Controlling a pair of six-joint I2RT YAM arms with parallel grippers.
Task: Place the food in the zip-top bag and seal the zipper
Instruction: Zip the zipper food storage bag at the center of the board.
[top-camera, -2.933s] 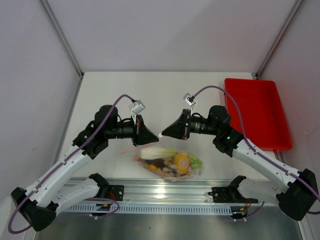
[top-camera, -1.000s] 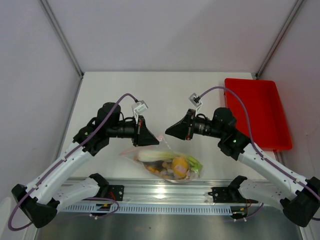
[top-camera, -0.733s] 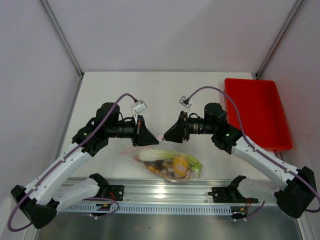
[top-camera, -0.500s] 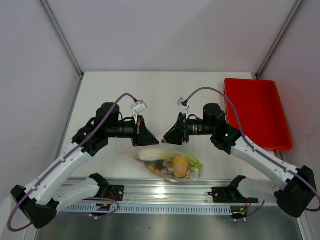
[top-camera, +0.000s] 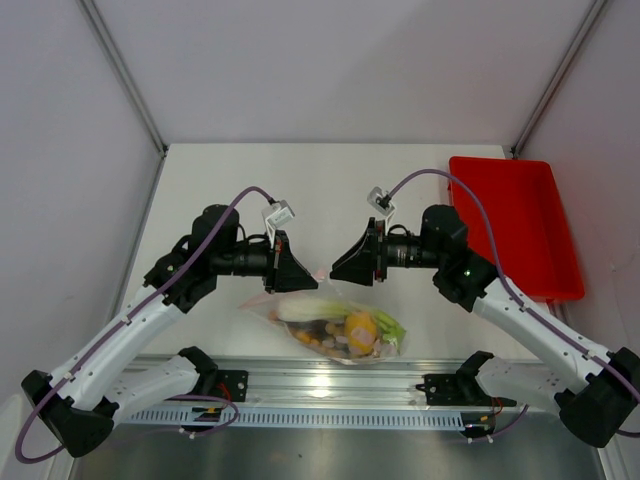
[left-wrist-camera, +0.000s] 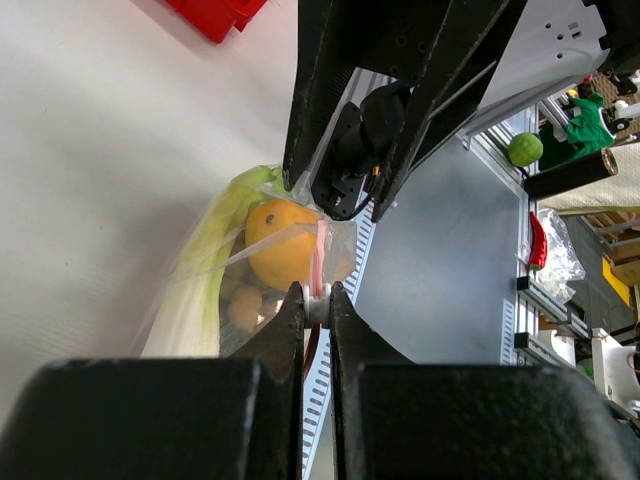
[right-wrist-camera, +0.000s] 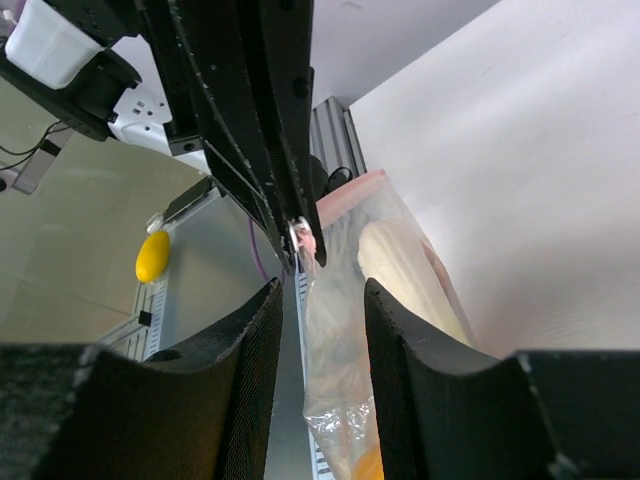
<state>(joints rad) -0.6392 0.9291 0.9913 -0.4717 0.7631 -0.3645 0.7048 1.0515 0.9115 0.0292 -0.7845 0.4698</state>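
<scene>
Left gripper (left-wrist-camera: 316, 300) is clamped tight on the pink zipper (left-wrist-camera: 320, 262) at the top edge of the clear bag (top-camera: 330, 322). The bag sits lower centre of the overhead view, just below both gripper tips, with the leek (top-camera: 303, 308), the lemon (top-camera: 361, 325) and smaller pieces inside it. Right gripper (right-wrist-camera: 318, 285) faces the left one from just beside it, fingers parted partway with nothing held between them; red tray (top-camera: 515, 225) stands well apart at the right edge of the table (top-camera: 250, 180).

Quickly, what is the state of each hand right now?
Left hand: closed, pinching the zipper.
Right hand: open, holding nothing.
</scene>
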